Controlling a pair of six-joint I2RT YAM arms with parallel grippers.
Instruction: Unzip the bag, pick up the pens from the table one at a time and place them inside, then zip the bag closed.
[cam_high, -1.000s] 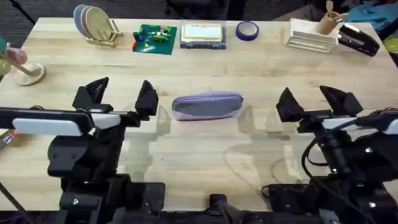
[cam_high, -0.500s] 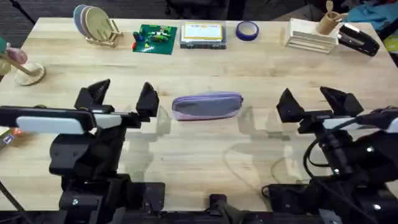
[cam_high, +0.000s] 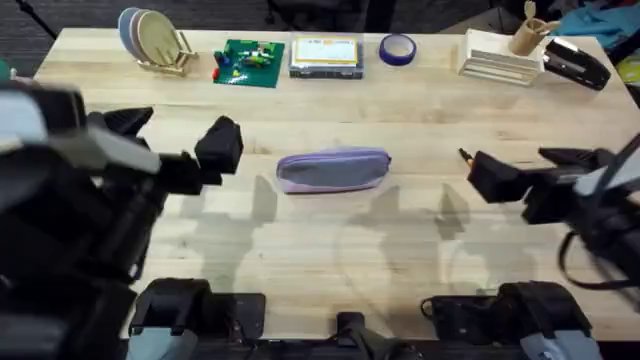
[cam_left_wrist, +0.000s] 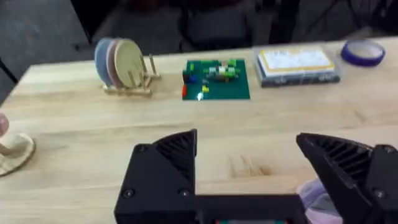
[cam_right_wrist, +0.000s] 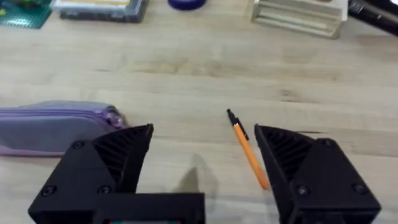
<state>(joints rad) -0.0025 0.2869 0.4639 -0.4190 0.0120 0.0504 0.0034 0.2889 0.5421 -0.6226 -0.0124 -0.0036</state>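
Observation:
The lilac bag lies flat in the middle of the table, with its zipper running along its length. My left gripper hovers open to the left of the bag; in the left wrist view a corner of the bag shows by one finger. On the other side, my right gripper is open. An orange pen with a dark tip lies on the wood between its fingers, with the bag off to one side. From overhead, just the pen tip peeks out.
Along the far edge stand a plate rack, a green brick plate, a clear-lidded yellow box, a purple tape roll, a white tray with a cup of wooden utensils, and a black stapler.
The left arm has risen toward the camera and now looks large and blurred. My right gripper has shifted right, uncovering the pen tip. The bag has not moved.

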